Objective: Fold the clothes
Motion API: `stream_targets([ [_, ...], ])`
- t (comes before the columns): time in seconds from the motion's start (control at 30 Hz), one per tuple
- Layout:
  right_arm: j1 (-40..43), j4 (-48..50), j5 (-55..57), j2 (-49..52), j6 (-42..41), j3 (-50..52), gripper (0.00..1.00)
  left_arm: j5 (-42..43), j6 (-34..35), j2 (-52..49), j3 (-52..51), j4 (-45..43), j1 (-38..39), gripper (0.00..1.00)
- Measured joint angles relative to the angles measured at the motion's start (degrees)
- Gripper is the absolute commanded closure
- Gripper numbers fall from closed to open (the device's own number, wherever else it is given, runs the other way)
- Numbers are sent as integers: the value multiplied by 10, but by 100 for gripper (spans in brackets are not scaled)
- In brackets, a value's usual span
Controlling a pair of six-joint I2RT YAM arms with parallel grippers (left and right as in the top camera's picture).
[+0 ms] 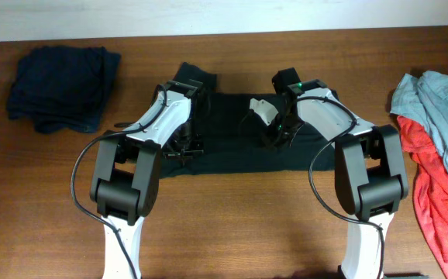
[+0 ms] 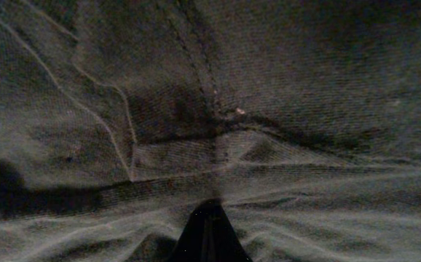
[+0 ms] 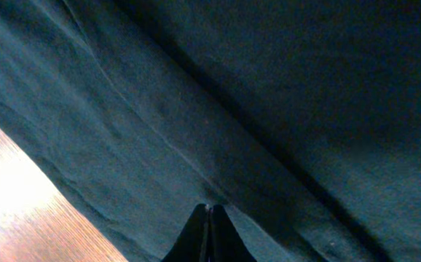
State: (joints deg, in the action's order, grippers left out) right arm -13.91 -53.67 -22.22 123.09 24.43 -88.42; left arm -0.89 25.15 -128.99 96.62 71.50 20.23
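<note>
A black T-shirt (image 1: 232,151) lies spread across the middle of the table as a wide flat band, one sleeve sticking out at its top left. My left gripper (image 1: 184,147) is down on its left part. In the left wrist view the fingertips (image 2: 209,211) are shut, and wrinkles of the dark cloth (image 2: 269,109) run in toward them. My right gripper (image 1: 273,138) is low over the shirt's right half. Its tips (image 3: 210,211) are shut together where a crease of the cloth (image 3: 283,87) ends.
A dark navy garment (image 1: 61,85) sits bundled at the back left. A grey-blue garment (image 1: 437,101) and a red one (image 1: 441,194) lie heaped at the right edge. Bare wooden table (image 3: 14,211) shows beside the shirt's hem.
</note>
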Motion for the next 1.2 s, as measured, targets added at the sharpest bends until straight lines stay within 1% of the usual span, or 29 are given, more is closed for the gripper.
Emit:
stream_targets([
  [0.97, 0, 17, 0, 0, -5, 15, 95, 0, 0, 0, 0, 0, 0, 100],
  [1.2, 0, 30, 18, 0, -19, 15, 94, 0, 0, 0, 0, 0, 0, 100],
])
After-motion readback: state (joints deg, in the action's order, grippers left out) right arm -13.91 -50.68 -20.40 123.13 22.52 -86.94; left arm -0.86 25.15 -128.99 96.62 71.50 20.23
